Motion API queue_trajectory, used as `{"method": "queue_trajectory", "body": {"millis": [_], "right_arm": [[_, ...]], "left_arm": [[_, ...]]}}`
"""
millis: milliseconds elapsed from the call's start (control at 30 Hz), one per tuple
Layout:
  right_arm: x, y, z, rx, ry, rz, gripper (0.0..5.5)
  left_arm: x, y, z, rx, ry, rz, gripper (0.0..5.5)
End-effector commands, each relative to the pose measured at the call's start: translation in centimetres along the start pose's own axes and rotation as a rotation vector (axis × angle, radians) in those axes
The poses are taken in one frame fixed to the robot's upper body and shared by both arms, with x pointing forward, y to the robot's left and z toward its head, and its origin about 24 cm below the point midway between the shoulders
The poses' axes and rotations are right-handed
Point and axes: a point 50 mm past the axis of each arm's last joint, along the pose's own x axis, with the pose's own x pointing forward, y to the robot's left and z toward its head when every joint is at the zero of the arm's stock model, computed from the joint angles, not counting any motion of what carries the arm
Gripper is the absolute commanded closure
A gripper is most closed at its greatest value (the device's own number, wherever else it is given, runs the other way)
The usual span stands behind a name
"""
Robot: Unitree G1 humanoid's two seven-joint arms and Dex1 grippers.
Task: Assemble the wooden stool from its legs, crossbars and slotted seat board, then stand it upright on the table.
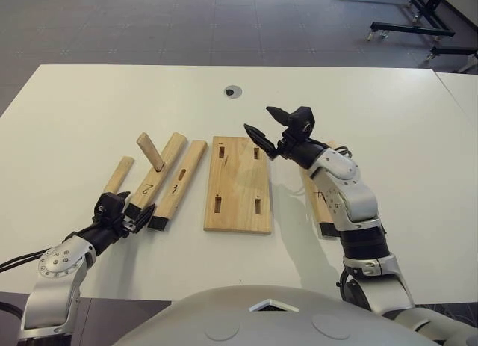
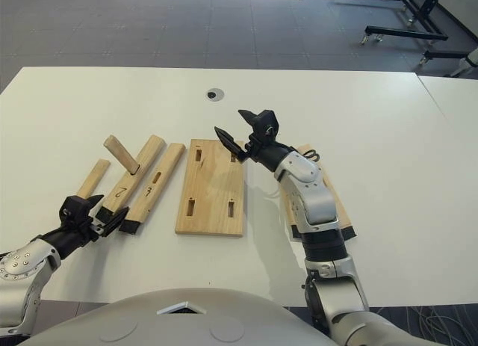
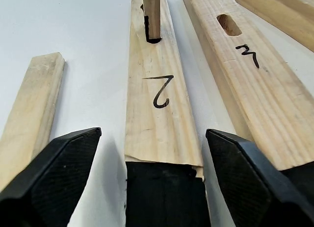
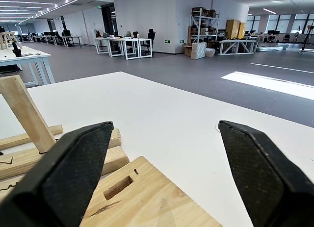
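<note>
The slotted seat board [image 1: 237, 183] lies flat mid-table. To its left lie two numbered legs: leg 2 [image 3: 159, 104], with a short crossbar [image 1: 150, 151] standing tilted in its slot, and a second leg [image 1: 179, 180] beside it. A loose crossbar [image 1: 118, 174] lies farther left. My left gripper [image 1: 128, 209] is open, its fingers on either side of leg 2's black foot end without touching it. My right gripper [image 1: 259, 119] is open, hovering above the seat board's far right corner and holding nothing. More legs [image 1: 317, 200] lie right of the board, partly hidden by my right arm.
A round cable hole [image 1: 234, 91] sits in the white table [image 1: 388, 122] beyond the board. A second table [image 1: 463, 84] adjoins at the right. Black metal frames [image 1: 407, 25] stand on the floor behind. Bare tabletop extends far left and far right.
</note>
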Motion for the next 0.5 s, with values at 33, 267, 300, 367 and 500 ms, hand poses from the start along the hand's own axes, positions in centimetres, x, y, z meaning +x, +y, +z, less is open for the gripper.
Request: {"method": "queue_trajectory", "body": {"millis": [33,267,300,367,500], "right_arm": [[-0.1,0.1,0.3,-0.01,-0.009,-0.006,1.54],[-0.1,0.1,0.3,-0.011,-0.012,-0.007,1.54],[0.0,0.1,0.3,-0.012,-0.012,-0.006,1.54],[0.0,0.1,0.4,-0.012,-0.012,-0.005,1.54],[0.1,0.2,0.4,-0.012,-0.01,-0.001,1.54]], "left_arm": [[0.1,-0.2,0.5,0.001,-0.006,-0.033,2.13],[0.3,0.0,0.0,0.016,0.027,-0.016,3.13],[0.3,0.2,-0.1,0.019,0.03,-0.008,3.25],[0.5,0.5,-0.2,0.029,0.037,0.015,3.47],[1.4,0.6,-0.2,0.041,0.029,0.042,3.47]]}}
